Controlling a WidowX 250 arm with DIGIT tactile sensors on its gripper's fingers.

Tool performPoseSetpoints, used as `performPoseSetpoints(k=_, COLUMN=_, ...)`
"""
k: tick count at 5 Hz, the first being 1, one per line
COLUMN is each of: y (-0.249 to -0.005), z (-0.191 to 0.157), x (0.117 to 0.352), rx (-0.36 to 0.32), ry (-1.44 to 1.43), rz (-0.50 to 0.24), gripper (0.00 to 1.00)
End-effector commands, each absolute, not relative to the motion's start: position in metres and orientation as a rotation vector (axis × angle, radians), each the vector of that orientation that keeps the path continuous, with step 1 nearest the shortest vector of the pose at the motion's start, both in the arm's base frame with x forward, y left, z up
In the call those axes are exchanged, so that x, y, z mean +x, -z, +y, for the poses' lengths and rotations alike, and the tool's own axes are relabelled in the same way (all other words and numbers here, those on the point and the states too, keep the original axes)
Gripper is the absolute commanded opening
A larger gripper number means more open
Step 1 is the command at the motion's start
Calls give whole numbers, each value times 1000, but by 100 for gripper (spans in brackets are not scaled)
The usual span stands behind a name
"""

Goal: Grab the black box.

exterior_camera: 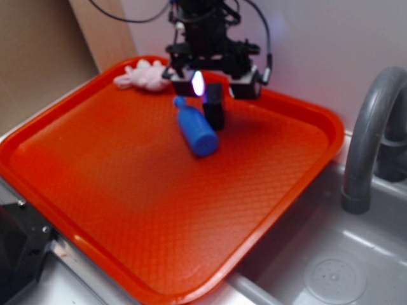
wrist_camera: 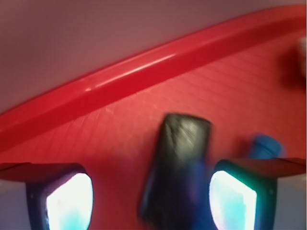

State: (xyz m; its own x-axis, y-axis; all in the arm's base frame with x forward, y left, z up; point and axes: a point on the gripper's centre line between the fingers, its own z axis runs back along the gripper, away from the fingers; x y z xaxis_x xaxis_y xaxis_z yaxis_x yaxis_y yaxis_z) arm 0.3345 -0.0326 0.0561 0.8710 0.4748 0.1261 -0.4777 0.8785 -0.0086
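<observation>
Exterior view shows the red tray (exterior_camera: 127,210) as the largest thing, a textured rounded rectangle with a raised rim, filling most of the frame. Its near and left expanse is bare, a wide open floor in front of the objects. To the right lies a grey sink (exterior_camera: 356,254) with a curved grey faucet (exterior_camera: 369,140) rising just off the tray's right edge; a pale wall stands close behind the tray's far rim.

At the far side of the tray hangs the gripper (exterior_camera: 214,84), its two lit fingers spread wide, one on each side of the black box (exterior_camera: 214,107). The box stands upright between them near the far rim, and neither finger can be seen touching it. The wrist view agrees: the black box (wrist_camera: 180,163) sits in the gap between the glowing pads (wrist_camera: 69,201), with tray floor showing on its left and the far rim (wrist_camera: 144,72) curving just beyond it.

A blue bottle (exterior_camera: 196,130) lies on its side just left of the box, seemingly touching it, its cap toward the far rim. A small pink toy (exterior_camera: 143,76) rests against the far-left rim, apart from both.
</observation>
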Motion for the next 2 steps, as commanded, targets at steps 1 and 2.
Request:
performPoseSetpoints(k=1, y=-58, z=-28, x=351, rx=-8, ry=-472, rz=-136, gripper=0)
performPoseSetpoints(k=2, y=-81, z=-24, x=339, rx=8, ry=-439, rz=-166, gripper=0)
